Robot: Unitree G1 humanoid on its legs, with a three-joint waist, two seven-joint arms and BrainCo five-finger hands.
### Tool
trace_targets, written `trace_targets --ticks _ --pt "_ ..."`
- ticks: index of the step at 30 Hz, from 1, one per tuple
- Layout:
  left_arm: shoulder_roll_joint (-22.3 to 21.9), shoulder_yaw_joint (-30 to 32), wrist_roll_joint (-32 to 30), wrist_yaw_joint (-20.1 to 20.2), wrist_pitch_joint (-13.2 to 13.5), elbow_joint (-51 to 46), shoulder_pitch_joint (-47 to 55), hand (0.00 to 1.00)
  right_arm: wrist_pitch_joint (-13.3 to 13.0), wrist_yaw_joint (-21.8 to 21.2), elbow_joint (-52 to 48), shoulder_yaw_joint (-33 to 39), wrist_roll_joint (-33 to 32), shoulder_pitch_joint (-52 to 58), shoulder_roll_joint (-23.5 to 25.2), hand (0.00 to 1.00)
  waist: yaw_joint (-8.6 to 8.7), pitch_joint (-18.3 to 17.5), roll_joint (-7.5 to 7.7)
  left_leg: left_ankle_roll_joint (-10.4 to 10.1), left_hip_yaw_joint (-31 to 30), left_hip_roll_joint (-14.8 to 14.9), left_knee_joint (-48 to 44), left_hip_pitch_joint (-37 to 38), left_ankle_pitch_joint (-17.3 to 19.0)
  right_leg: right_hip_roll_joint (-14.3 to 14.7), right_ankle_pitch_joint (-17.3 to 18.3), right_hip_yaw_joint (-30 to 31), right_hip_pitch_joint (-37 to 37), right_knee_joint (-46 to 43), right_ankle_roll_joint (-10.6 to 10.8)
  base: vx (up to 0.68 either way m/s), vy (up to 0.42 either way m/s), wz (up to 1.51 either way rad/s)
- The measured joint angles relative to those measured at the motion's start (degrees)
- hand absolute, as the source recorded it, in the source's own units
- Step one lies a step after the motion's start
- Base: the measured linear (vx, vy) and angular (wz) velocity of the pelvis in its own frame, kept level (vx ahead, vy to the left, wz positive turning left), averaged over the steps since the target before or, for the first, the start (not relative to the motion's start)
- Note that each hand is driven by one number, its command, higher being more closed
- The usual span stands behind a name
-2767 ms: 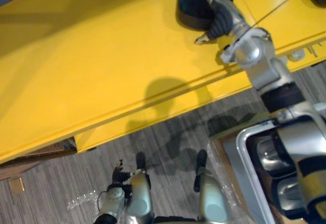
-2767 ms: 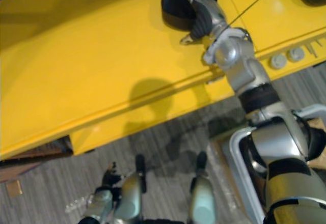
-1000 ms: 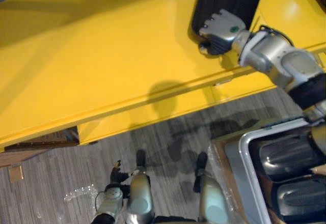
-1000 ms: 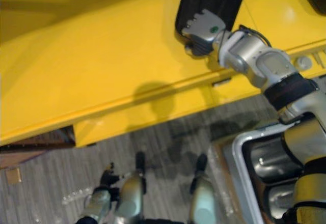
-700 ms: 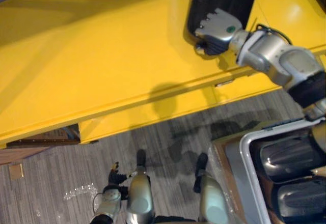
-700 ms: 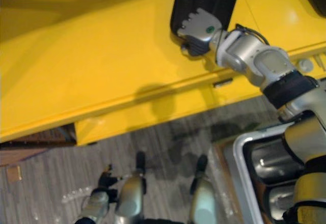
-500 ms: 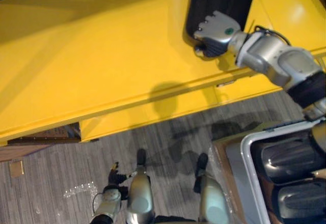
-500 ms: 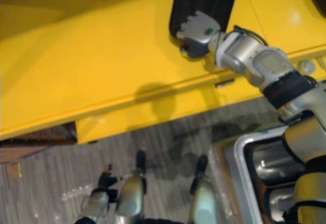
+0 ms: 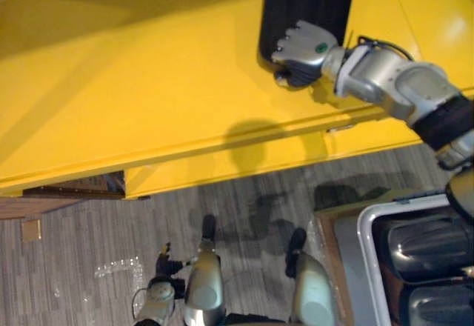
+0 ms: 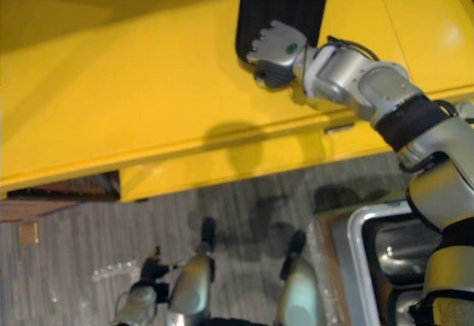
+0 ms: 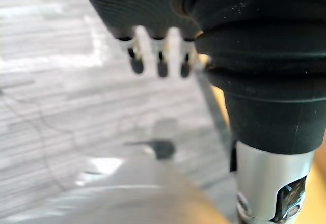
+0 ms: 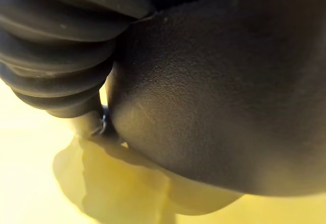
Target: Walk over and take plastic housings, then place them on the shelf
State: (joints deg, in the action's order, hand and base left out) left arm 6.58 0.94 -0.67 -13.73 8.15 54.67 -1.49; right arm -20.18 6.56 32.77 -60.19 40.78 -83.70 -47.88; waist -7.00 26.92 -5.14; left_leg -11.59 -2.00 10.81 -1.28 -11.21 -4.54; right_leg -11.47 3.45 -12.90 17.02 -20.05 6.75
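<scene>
Black plastic housing (image 9: 307,0) on yellow shelf (image 9: 111,81) — right hand (image 9: 300,44) at its near end, grip cannot be told; left hand (image 11: 162,67) slack, empty.

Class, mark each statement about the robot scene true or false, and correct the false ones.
1. A black plastic housing lies on the yellow shelf. True: the black plastic housing rests on the yellow shelf.
2. The right hand is at the housing's near end. True: the right hand sits against that end.
3. The left hand holds a housing. False: the left hand hangs low over the floor, fingers relaxed, holding nothing.
4. The grey tray is empty. False: the grey tray holds dark housings.
</scene>
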Motion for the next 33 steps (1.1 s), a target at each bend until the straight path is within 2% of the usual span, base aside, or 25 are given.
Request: trace_targets --ticks 4,11,12,20,33 --pt "-0.17 -0.06 -0.37 -0.01 -0.01 0.01 0.01 0.0 0.0 0.91 1.95 -0.1 -1.73 -1.06 0.51 1.0 -0.17 -0.23 -0.91 -0.3 -1.85 -0.47 1.12 -0.83 -1.05 -1.15 1.97 -1.36 1.29 -3.08 -0.23 0.03 -0.026 0.23" --pt "-0.14 -1.55 -0.34 -0.9 0.02 -0.69 0.26 0.0 0.24 1.13 4.16 -0.07 -1.9 -1.18 0.94 1.0 -0.61 -0.21 -0.98 -0.39 -2.22 -0.78 1.01 -0.8 -1.11 -1.67 2.9 -1.37 1.74 -4.78 -0.34 0.01 -0.013 0.04" --pt "-0.15 -1.88 -0.36 -0.92 0.02 -0.8 0.26 0.0 0.33 1.13 4.7 -0.03 -1.9 -1.18 0.92 0.0 -0.6 -0.13 -1.15 -0.42 -2.33 -0.79 0.94 -0.79 -1.13 -1.73 3.1 -1.4 1.75 -5.14 -0.4 0.0 0.0 0.0" --pt "-0.19 -2.14 -0.42 -0.9 0.01 -1.74 0.57 0.0 0.73 2.38 6.11 1.57 -1.88 -1.14 0.69 0.0 -0.72 0.06 -3.16 -0.55 -2.56 -0.83 0.89 -0.73 -1.45 -1.95 3.69 -1.48 2.01 -6.36 -0.44 0.0 -0.003 0.01" --pt "-0.19 -2.14 -0.43 -0.87 0.02 -1.85 0.61 0.0 2.23 5.46 6.79 6.14 -1.8 0.6 -0.44 0.0 -1.06 0.05 -3.19 -0.55 -2.54 -0.91 0.89 -0.66 -1.45 -2.04 3.74 -1.41 2.03 -6.42 -0.45 0.0 0.0 0.0"
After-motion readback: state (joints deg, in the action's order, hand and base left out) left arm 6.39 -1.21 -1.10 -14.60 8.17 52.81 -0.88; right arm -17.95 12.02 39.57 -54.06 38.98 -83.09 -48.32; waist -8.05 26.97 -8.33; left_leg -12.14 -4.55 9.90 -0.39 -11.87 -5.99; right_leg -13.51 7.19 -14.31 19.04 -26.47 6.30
